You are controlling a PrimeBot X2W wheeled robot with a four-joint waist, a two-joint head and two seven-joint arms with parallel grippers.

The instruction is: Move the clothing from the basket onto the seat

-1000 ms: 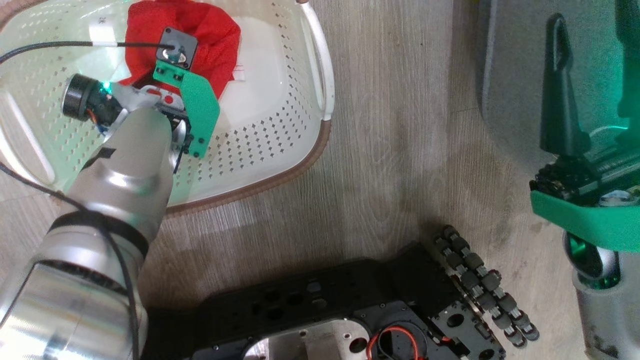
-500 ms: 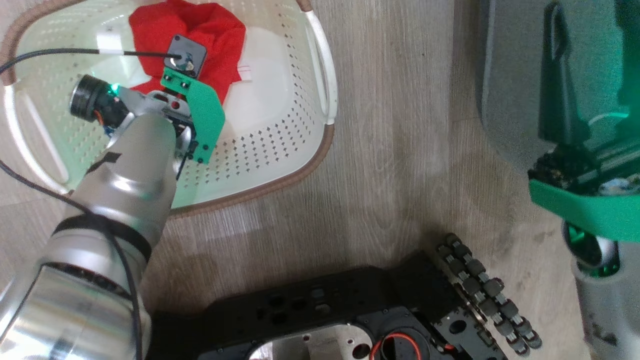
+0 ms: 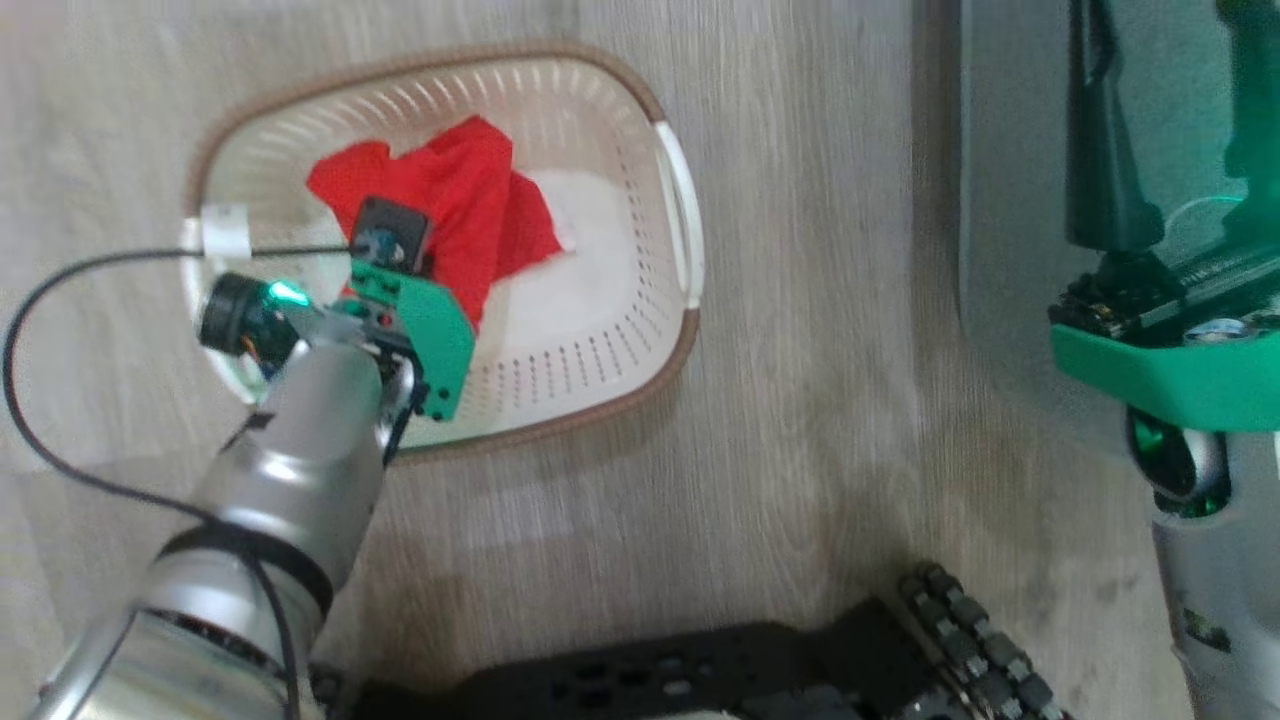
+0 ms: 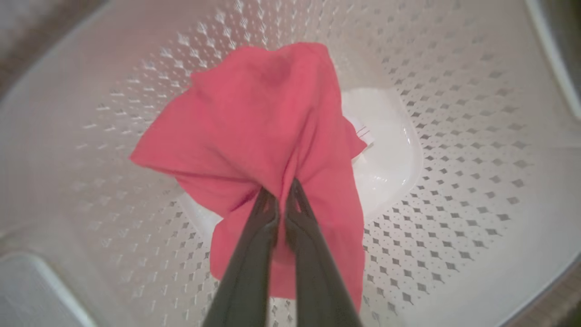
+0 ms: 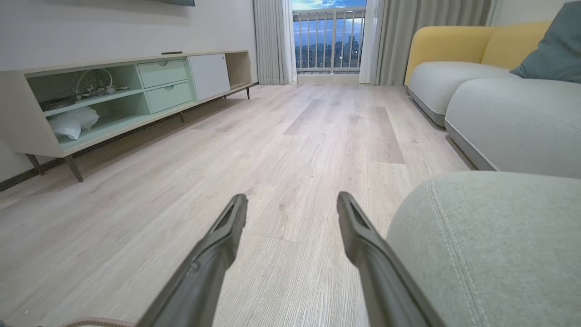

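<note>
1. The left gripper is reaching down into the basket, and its two dark fingers are pressing together with almost no gap between them.
2. Those fingers are pinching a fold of the red garment, and the cloth is gathering into creases where the tips are meeting.
3. The garment is draping away from the pinch over the basket's pale bottom, inside the perforated walls. Whether its lower edge is touching the bottom cannot be told.
4. A small white tag with thin lines is peeking out at the garment's right edge in the left wrist view. Whether it belongs to the cloth or to the basket cannot be told.
5. The basket is sitting on the wooden floor, apart from the seat, with a strip of bare boards lying between them in the head view.
6. The right gripper is standing wide open and holding nothing. Its fingers are pointing across the floor just beside the seat's rounded, stitched corner.
</note>
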